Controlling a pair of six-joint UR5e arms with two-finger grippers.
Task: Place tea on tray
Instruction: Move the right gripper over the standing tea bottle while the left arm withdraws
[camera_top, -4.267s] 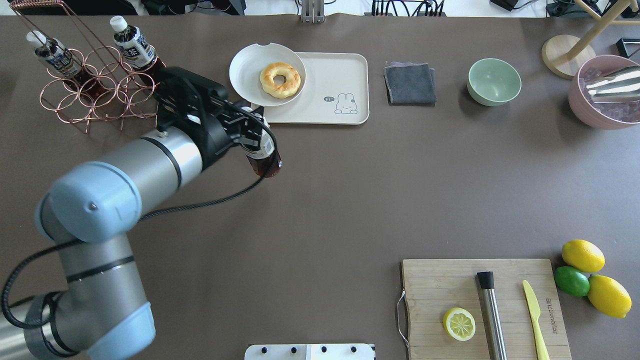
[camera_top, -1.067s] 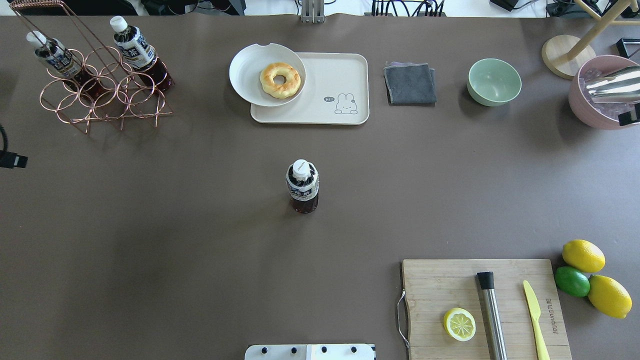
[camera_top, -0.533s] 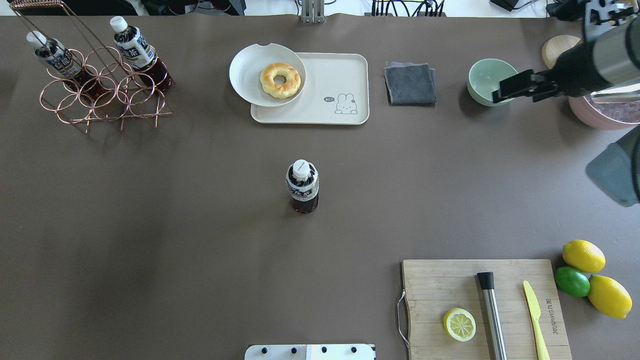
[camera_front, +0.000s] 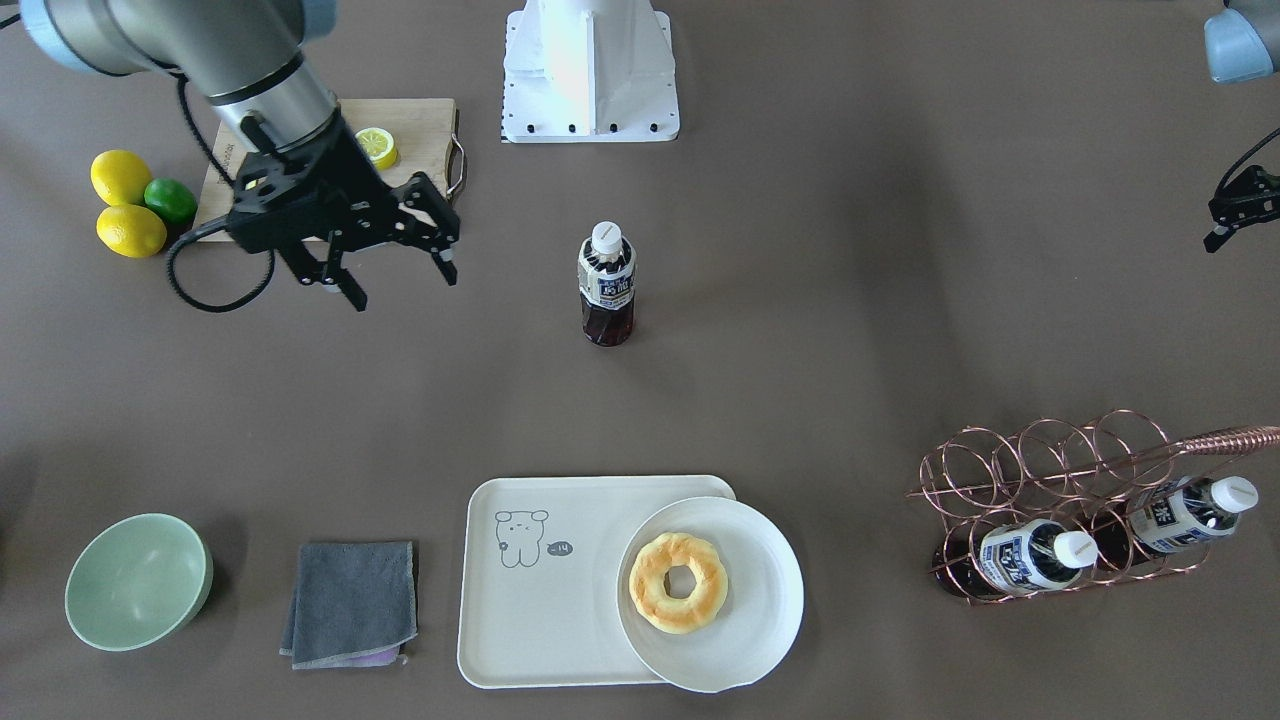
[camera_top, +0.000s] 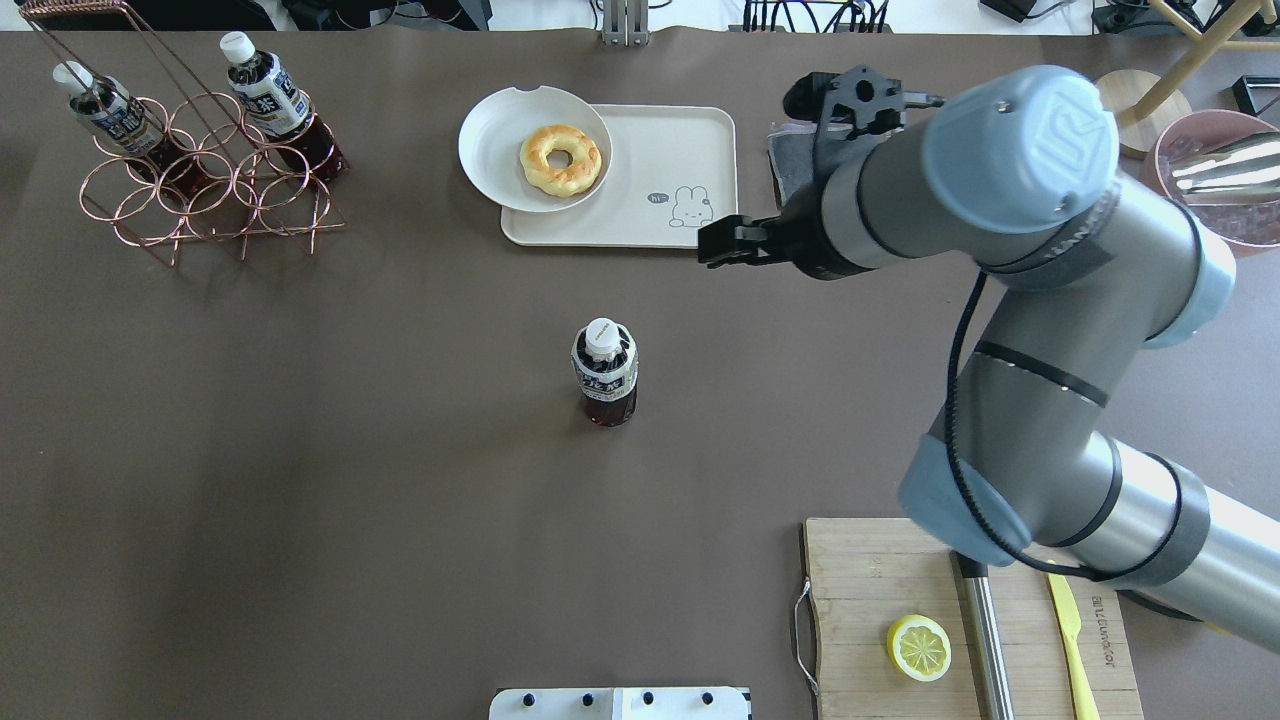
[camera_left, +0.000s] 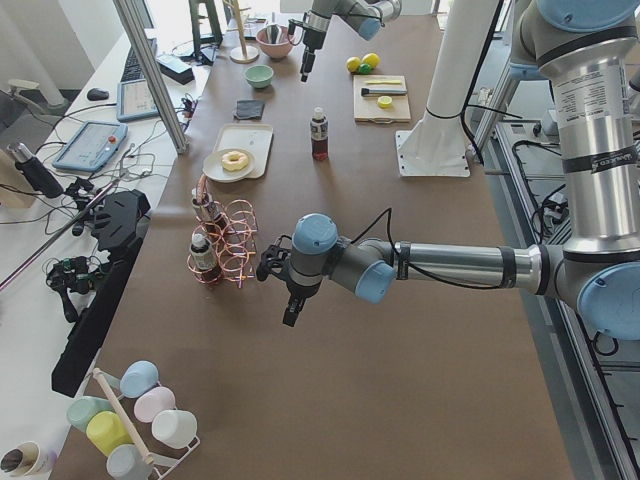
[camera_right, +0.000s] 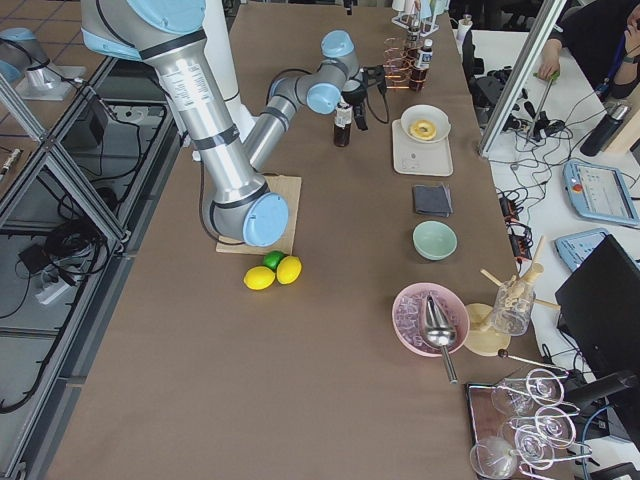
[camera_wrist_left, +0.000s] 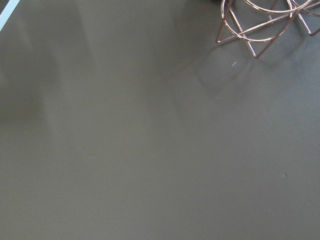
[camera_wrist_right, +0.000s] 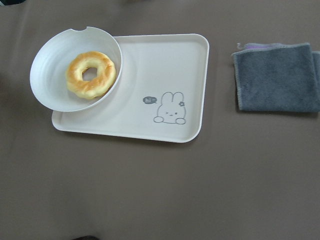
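- The tea (camera_top: 604, 372) stands upright on the table, well apart from the tray (camera_top: 662, 140). It is on the robot's side of the tray, roughly level with the tray's middle, and nothing touches it.
- The right gripper (camera_front: 402, 268) hangs above the table on the robot's side of the tray, toward the tray's rabbit-drawing end. Its fingers are spread wide and hold nothing.
- The left gripper (camera_left: 290, 305) is far off beyond the tray's plate end, past the wire rack (camera_top: 205, 185). Its fingers are apart.
- A round plate (camera_top: 500, 150) with a doughnut (camera_top: 560, 158) covers one end of the tray and overhangs its rim. The end with the rabbit drawing is bare.
- Handling, as a judgement: a small filled plastic bottle should be light but not weightless. Its thin walls will give a little under a squeeze, and its label will be smooth.
- It is tall for its base, so a sideways nudge could topple it.
- Best hold: from the side, with a finger on each flank of the labelled body, just under the shoulder. The bottle is stiffer there, and the grip sits above the middle.
- Set-down wants the bare rabbit end, clear of the plate and inside the raised rim.
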